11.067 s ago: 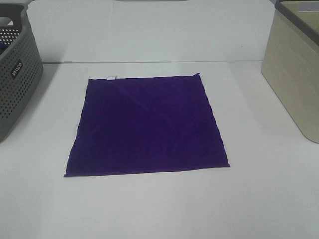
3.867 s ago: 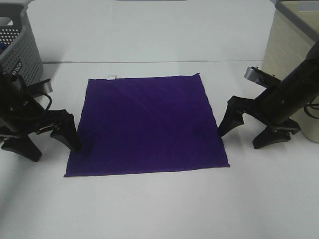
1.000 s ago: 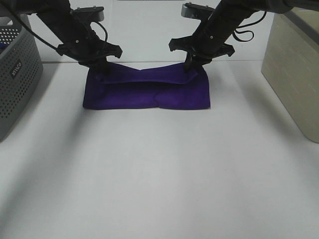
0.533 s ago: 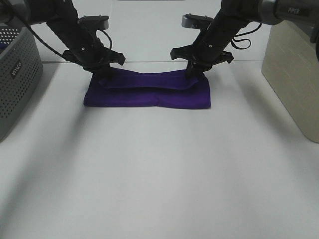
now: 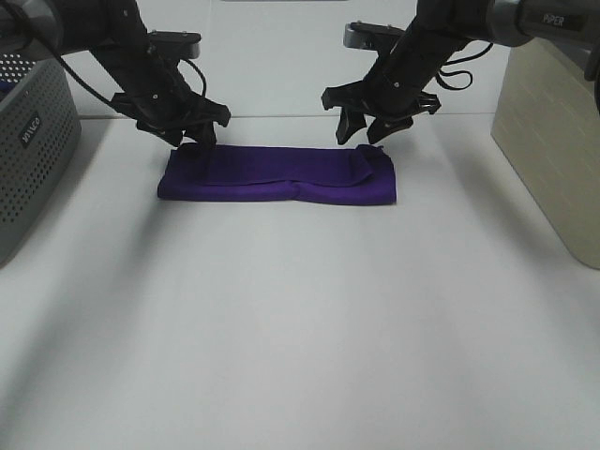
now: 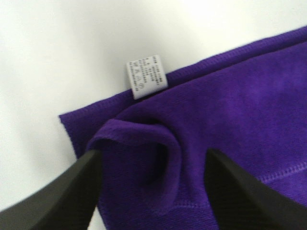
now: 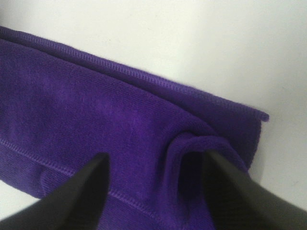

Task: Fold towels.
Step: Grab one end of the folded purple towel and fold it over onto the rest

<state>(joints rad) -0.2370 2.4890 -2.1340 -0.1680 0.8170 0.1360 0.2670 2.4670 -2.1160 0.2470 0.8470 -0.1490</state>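
Observation:
The deep purple towel [image 5: 277,175] lies folded as a long strip at the far middle of the white table [image 5: 300,319]. My left gripper [image 5: 192,141] hovers just above the strip's far left corner, open, holding nothing. My right gripper [image 5: 361,131] hovers above the far right corner, open and empty. In the left wrist view the towel [image 6: 230,120] shows its white tag [image 6: 146,76] and a puckered corner between the spread fingers [image 6: 67,196] of the left gripper [image 6: 153,191]. In the right wrist view the towel [image 7: 96,115] has a small bump at the corner between the fingers of the right gripper [image 7: 153,196].
A grey perforated basket [image 5: 28,141] stands at the left edge. A beige bin [image 5: 553,122] stands at the right edge. Bare white table lies in front of the towel.
Both grippers have let go of the towel's raised edge and lifted slightly. The upper layer has dropped flat onto the lower one.

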